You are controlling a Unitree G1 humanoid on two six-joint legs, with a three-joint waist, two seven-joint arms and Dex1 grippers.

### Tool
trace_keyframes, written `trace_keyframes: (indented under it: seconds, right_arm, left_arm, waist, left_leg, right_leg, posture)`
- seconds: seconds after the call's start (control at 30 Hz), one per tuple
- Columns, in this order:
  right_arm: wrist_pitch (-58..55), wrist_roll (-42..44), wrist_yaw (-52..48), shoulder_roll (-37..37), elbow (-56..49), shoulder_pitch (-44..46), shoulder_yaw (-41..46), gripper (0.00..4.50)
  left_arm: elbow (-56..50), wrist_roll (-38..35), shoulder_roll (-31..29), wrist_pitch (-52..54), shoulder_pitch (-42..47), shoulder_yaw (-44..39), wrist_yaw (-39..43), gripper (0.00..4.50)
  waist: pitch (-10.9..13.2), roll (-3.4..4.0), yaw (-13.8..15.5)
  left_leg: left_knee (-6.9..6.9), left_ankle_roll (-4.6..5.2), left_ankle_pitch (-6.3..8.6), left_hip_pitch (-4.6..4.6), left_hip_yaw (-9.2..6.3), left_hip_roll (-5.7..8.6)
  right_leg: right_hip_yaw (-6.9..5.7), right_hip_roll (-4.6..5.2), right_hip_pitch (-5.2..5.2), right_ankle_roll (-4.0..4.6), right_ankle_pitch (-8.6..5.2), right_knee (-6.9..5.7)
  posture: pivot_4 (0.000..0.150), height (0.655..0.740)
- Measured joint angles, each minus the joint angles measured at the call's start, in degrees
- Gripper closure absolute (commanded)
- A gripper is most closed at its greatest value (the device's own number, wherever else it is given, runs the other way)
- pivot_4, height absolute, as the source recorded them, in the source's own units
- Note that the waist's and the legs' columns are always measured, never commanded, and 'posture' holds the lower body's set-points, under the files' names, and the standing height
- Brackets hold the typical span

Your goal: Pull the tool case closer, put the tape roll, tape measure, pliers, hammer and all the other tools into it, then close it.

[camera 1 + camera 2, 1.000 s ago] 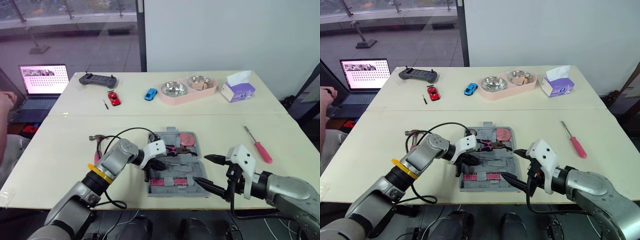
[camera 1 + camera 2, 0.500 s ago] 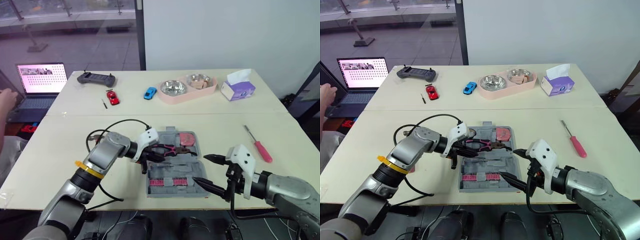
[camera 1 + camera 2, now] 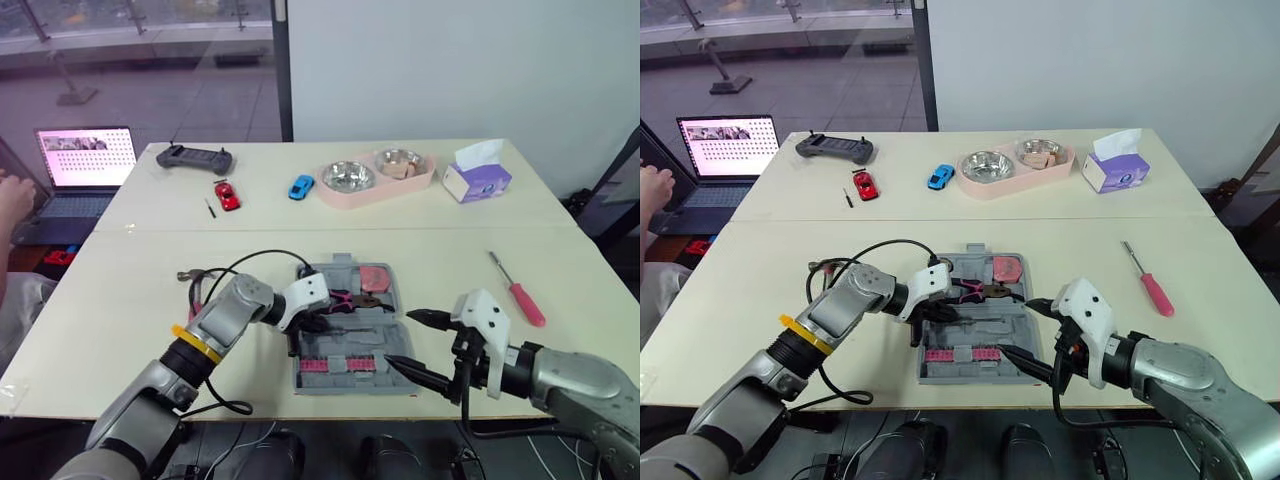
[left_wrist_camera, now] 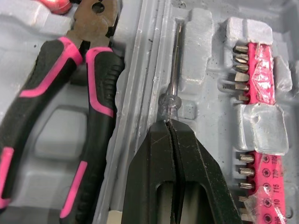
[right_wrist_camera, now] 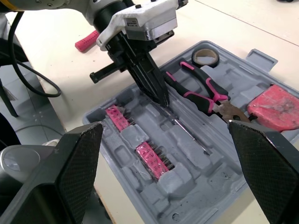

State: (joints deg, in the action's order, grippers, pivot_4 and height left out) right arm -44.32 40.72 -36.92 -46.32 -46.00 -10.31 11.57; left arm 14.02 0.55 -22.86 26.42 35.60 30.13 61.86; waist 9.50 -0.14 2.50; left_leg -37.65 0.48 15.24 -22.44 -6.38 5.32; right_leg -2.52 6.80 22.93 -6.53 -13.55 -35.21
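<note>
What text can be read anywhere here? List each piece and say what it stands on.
"T20": on the pink bit holder in the tool case.
"T15": same holder, next to it.
Laptop screen: too small to read.
Tissue box: print too small to read.

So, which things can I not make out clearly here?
Hammer: handle mostly hidden behind the left arm, eye views.
Left tool: gripping the thin screwdriver or only touching it, unclear, left wrist view.
Thin dark item beside red toy car: too small.
</note>
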Motion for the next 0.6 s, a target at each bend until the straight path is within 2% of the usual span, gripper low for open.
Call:
trace_keyframes:
  seconds: [0.23,0.37,0.5,0.6]
  right_arm:
    - [-0.24,0.09,0.15,0.00,-0.05,-0.40,0.07,0.00]
    - [-0.25,0.12,0.05,-0.03,-0.05,-0.57,0.58,0.00]
    - [-0.02,0.05,-0.80,-0.51,0.31,-0.80,2.09,0.00]
    - [0.91,-0.34,-1.85,-1.34,1.89,-1.69,4.58,0.00]
  left_arm:
    - [0.66,0.56,1.77,-0.48,0.21,-0.49,-0.10,4.48]
    - [-1.19,-1.88,0.53,2.86,-0.01,-2.73,1.22,4.48]
    - [-10.11,-10.44,-3.19,8.87,-0.05,-12.64,3.20,4.48]
    - [-16.63,-17.49,-9.63,13.13,-0.35,-22.11,5.26,4.48]
  waist:
    - [-0.03,0.01,-0.13]
    - [0.05,-0.05,-0.35]
    - [0.27,-0.17,-0.32]
    - [0.27,-0.15,-0.40]
  left_leg:
    - [0.02,0.00,0.00,0.04,-0.01,-0.02]
    - [0.07,0.00,-0.01,-0.09,0.00,-0.04]
    - [0.25,-0.09,-0.06,-0.16,0.00,-0.06]
    - [0.46,-0.11,-0.07,-0.07,0.03,-0.04]
  right_leg:
    - [0.00,0.00,-0.04,-0.13,-0.06,0.03]
    - [0.01,-0.03,0.21,0.03,0.05,-0.04]
    - [0.03,-0.04,0.39,0.06,0.06,-0.09]
    - [0.06,-0.07,0.41,0.08,0.06,-0.05]
  posture:
    - [0.150,0.7400]
    - [0.150,0.7400]
    - [0.150,0.7400]
    - [0.150,0.7400]
